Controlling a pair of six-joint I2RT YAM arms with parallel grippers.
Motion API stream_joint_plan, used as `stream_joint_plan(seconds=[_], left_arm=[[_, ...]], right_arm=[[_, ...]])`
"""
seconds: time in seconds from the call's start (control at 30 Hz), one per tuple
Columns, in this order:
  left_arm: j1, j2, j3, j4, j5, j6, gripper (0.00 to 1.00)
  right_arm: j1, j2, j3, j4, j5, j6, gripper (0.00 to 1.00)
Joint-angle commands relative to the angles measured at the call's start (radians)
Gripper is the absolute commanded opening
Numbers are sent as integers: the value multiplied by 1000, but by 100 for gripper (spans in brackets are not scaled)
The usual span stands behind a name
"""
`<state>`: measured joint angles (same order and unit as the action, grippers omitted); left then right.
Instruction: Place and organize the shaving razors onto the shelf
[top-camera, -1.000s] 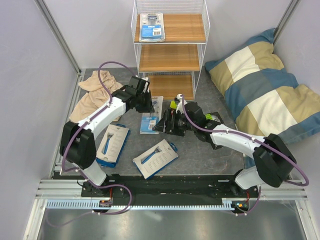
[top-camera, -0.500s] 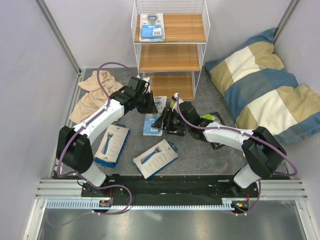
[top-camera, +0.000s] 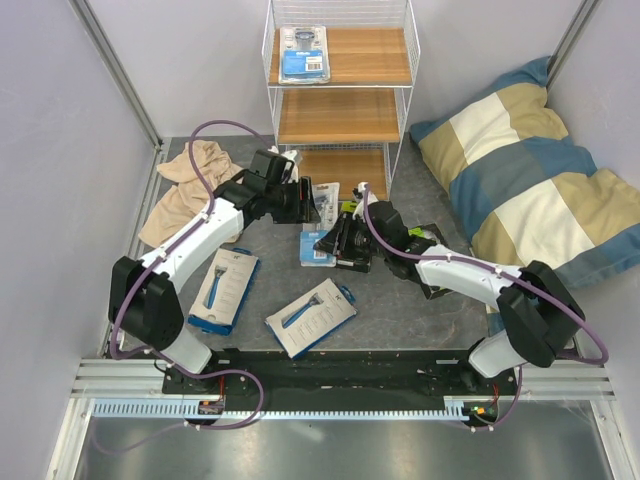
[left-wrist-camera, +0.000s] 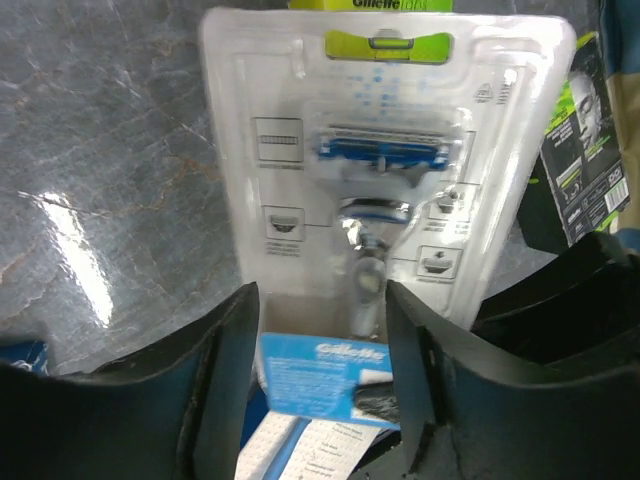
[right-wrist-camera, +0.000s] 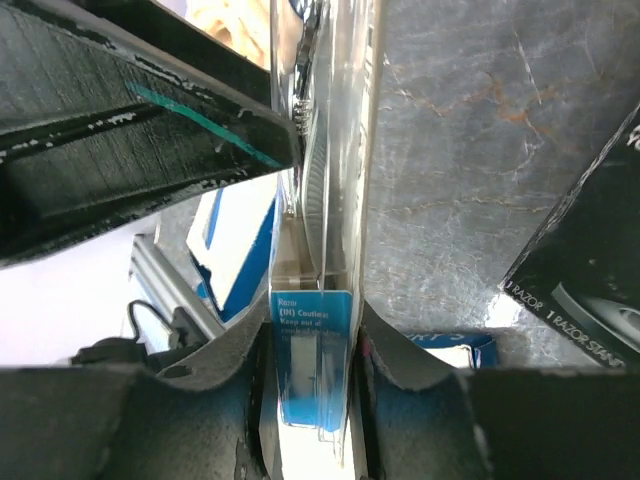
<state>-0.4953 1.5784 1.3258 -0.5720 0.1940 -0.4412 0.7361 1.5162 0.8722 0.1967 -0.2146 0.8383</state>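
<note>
Since a second ago, the left gripper (left-wrist-camera: 320, 335) and right gripper (right-wrist-camera: 315, 335) have barely shifted sideways. Left fingers (left-wrist-camera: 225, 385) stand parted in front of the clear card (left-wrist-camera: 385, 150), which is seen face-on. Right fingers (right-wrist-camera: 405, 370) are closed on the same blue-labelled card (right-wrist-camera: 315, 385), seen edge-on. The card is near the front of the shelf (top-camera: 350, 115). Another card (top-camera: 303, 52) lies on its top board.

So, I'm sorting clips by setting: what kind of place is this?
Probably a robot lab test cell, not a shop or home: plain partition walls on metal framing, two arms bolted to a rail, and a wire shelf and pillow as props.
</note>
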Motion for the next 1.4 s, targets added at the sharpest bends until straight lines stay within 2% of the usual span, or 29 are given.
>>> stream_joint_plan(seconds=[0.0,0.23,0.5,0.6,0.9,0.93,1.03,1.07,1.13,1.17,1.33,1.37], left_arm=[[37,-69,59,9,21,59,62],[119,-98,-9,105,182,61,61],[195,-141,-175,432,534,-22,59],[199,-144,-224,515,616,-40,58],[199,-130,-276,629,743,-74,55],[201,-127,-283,665,763,-86,53],[201,-124,-304,711,829,-109,38],[199,-126,-307,724,837,-113,26],[201,-129,-316,733,851,-119,15],[201,-130,-316,735,848,-120,4],[219,-133,-324,774,834,-180,2],[224,-132,-329,796,832,-203,2]], right_arm=[[-52,-82,-12,-13,-15,-57,28],[-121,-157,-19,-60,-150,-155,27],[-141,-215,-27,-66,-304,-260,27],[-141,-231,-30,-57,-347,-277,27],[-142,-249,-55,82,-497,-232,28],[-141,-246,-58,105,-511,-225,28],[-141,-234,-61,125,-535,-208,29],[-142,-232,-59,125,-536,-208,29],[-142,-228,-58,115,-525,-206,30],[-141,-226,-53,104,-513,-209,32],[-141,-243,-47,27,-413,-225,57],[-141,-248,-52,26,-408,-220,66]])
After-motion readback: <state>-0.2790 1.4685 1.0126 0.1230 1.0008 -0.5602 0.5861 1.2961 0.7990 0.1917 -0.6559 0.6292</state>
